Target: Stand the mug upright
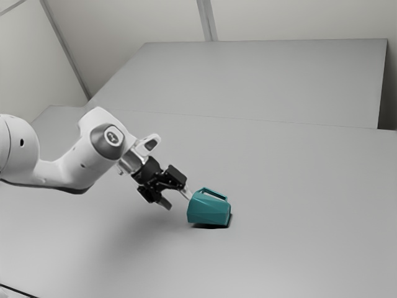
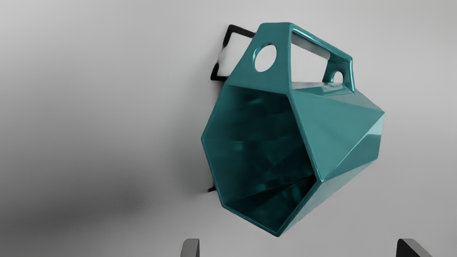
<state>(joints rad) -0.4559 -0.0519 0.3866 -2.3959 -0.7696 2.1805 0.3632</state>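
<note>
Readable text: none
Arm joint cap [image 1: 104, 149]: carries a small dark emblem [image 1: 112, 137] on a pale rounded patch, seen in the exterior view
Legibility: emblem too small to make out letters, digits or brand

Exterior view: arm [image 1: 65, 172] cut off by left edge; black strip [image 1: 18, 291] cut off at lower corner; inside of mug [image 1: 209, 212] hidden; contact between mug and tool [image 1: 177, 199] unclear. Wrist view: fingers [image 2: 190, 248] mostly cut off; mug's far end hidden; black outline [image 2: 225, 39] partly behind mug, nature unclear.
</note>
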